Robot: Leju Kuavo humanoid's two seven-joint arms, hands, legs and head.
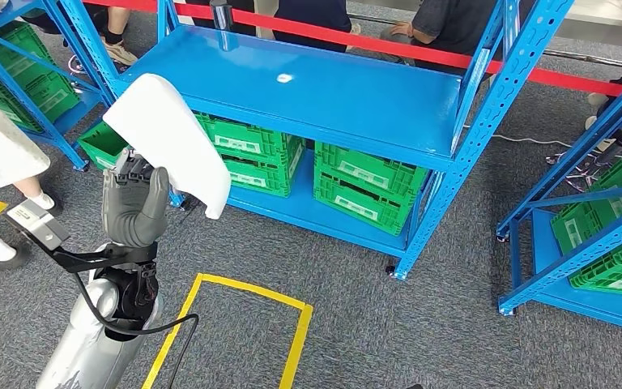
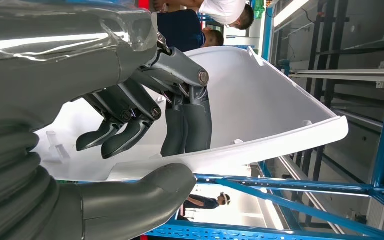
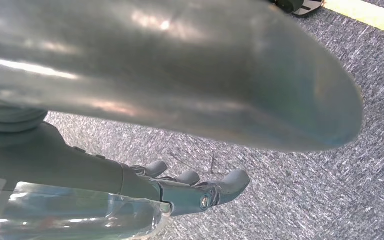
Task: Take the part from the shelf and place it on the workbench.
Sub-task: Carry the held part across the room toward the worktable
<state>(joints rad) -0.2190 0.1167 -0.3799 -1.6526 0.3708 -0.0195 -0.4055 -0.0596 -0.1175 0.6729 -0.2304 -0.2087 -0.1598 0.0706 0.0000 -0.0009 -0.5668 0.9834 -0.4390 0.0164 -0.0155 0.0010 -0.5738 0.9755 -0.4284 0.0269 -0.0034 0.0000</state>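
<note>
The left hand (image 1: 134, 207) grips a white moulded part (image 1: 170, 138) before the blue shelf (image 1: 308, 93); the right hand (image 3: 195, 192), over grey carpet (image 3: 300, 195), seems empty, fingers loosely extended.

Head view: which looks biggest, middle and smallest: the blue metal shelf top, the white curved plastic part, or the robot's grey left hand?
1. Blue metal shelf top
2. White curved plastic part, though nearer the camera
3. Grey left hand

Green crates, yellow floor tape, red barrier, people standing by.
Green crates (image 1: 308, 166) sit under the blue top just beyond the fingers; a yellow tape square (image 1: 235, 328) marks the grey carpet (image 1: 421, 324) below them; people (image 1: 453, 24) stand behind a red tape (image 1: 372, 42) farther off.
</note>
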